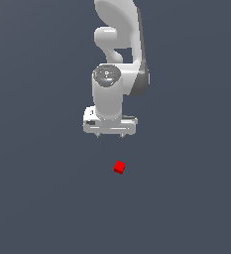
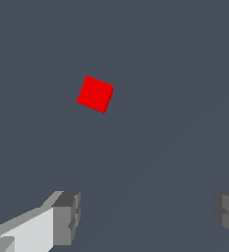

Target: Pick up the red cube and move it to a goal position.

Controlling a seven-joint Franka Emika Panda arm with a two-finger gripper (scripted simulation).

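The red cube [image 1: 119, 167] is tiny and bright red and lies on the dark grey floor, turned a little on its base. My white gripper [image 1: 110, 135] hangs from the arm above and behind it, well apart from it. In the wrist view the cube [image 2: 95, 93] lies ahead of the gripper [image 2: 148, 214], off to one side of the gap between the fingers. The two grey fingertips [image 2: 67, 216] stand wide apart with nothing between them, so the gripper is open and empty.
The white arm [image 1: 118, 44] rises out of the exterior view's top. The plain dark grey floor [image 1: 42, 188] fills all else in both views.
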